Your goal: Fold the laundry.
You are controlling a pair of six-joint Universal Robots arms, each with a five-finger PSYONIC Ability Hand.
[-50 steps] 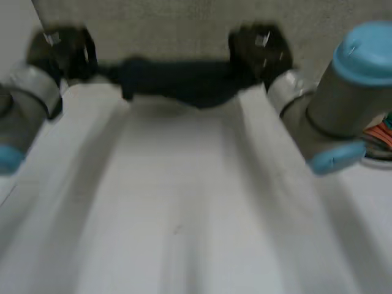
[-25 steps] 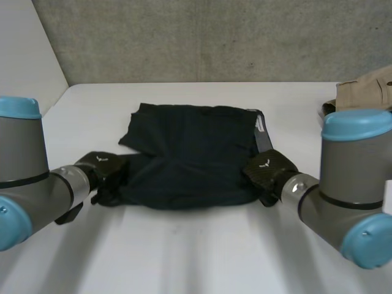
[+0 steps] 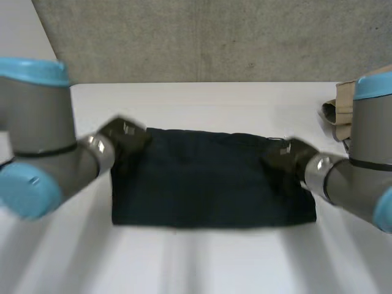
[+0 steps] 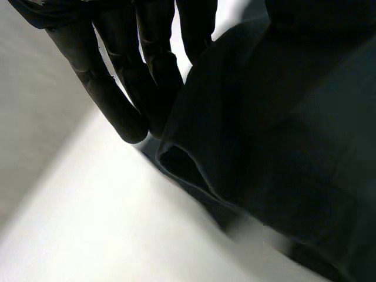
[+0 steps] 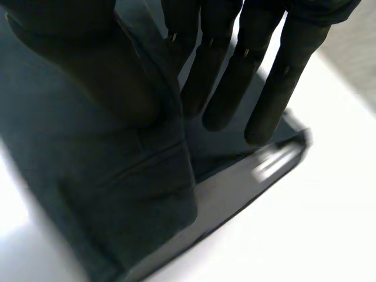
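- The dark cloth [image 3: 208, 184] is spread out over the white tabletop [image 3: 202, 104] as a wide rectangle, its near edge straight and its far edge running between my two hands.
- My left hand [image 3: 125, 136] sits at the cloth's far left corner. In the left wrist view its fingers [image 4: 117, 76] are straight and close together, and a raised fold of the cloth runs up against them on the thumb side, so I have that corner pinched (the thumb itself is under the fabric).
- Just past those fingertips the fold gapes in a small dark opening above the tabletop.
- My right hand [image 3: 288, 156] is at the far right corner, over the cloth's right edge. In the right wrist view its fingers [image 5: 226, 82] are straight, the thumb is on the other side of a lifted layer, and the cloth is held between them.
- Beyond the right fingertips the cloth's corner hangs above the tabletop, with a pale strip along its edge.
- A beige garment [image 3: 340, 110] rests at the tabletop's far right, well apart from the dark cloth and behind my right arm.
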